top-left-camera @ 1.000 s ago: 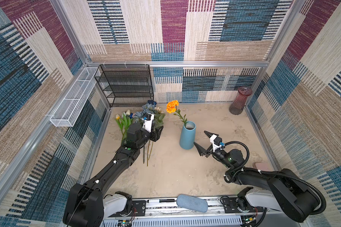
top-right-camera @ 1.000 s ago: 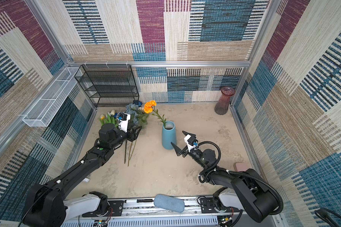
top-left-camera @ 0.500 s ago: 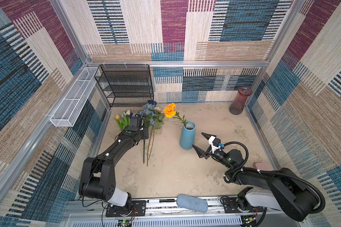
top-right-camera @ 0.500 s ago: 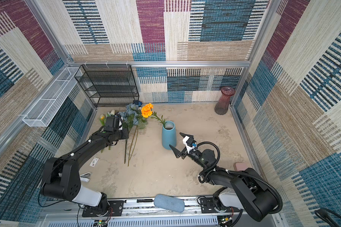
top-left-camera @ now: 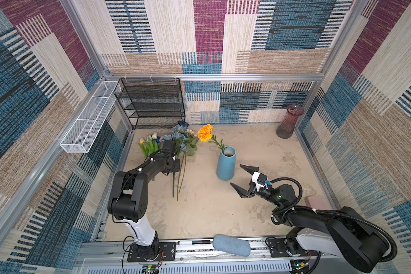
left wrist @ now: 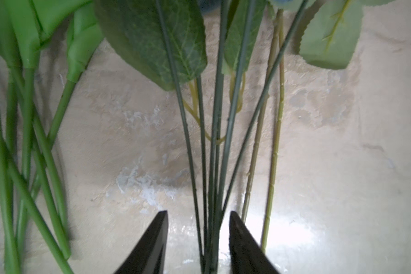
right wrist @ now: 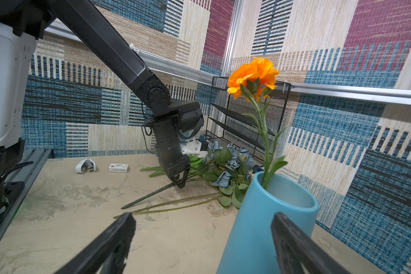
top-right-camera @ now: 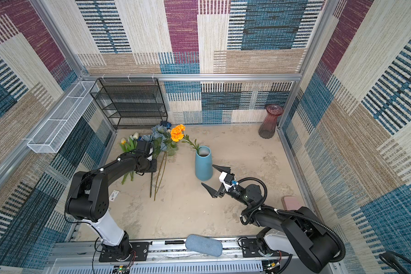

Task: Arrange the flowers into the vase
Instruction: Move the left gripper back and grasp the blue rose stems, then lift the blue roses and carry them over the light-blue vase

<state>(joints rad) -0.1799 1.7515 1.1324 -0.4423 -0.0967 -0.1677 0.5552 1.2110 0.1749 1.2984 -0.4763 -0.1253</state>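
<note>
1. Shows the orange marigold point(top-left-camera: 205, 132) standing in the blue vase point(top-left-camera: 226, 166) at mid-table, its stem slanted against the rim.
2. Leaves the other flowers flat on the table point(top-left-camera: 199, 213) to the left, with dusty-blue roses point(top-left-camera: 179, 132) beside tulips point(top-left-camera: 150, 142). Sets their heads toward the back wall and their stems toward the robot, likely so as to be taken by the stem.
3. Catches the left gripper point(left wrist: 198, 213) tipped down over the thin dark rose stems point(left wrist: 214, 142), jaws partway open and astride them. Shows bare table between one jaw and the bundle, with nothing clamped yet. Suggests a low pick that keeps the cut ends free for the vase mouth.
4. Keeps the thicker tulip stems point(left wrist: 26, 142) well outside the jaws, and two pale stems point(left wrist: 274, 142) just outside them.
5. Parks the right gripper point(top-left-camera: 237, 175) just beside the vase, jaws spread wide and empty, apparently ready to steady it.
6. Hides the left fingertips under the wrist in both top views and shows the gap around the stems only in the left wrist view.
7. Adds, from the right wrist view, the side-on look: jaw tips down at the table, and the marigold rising high above the vase mouth, a height flattened from overhead.
</note>
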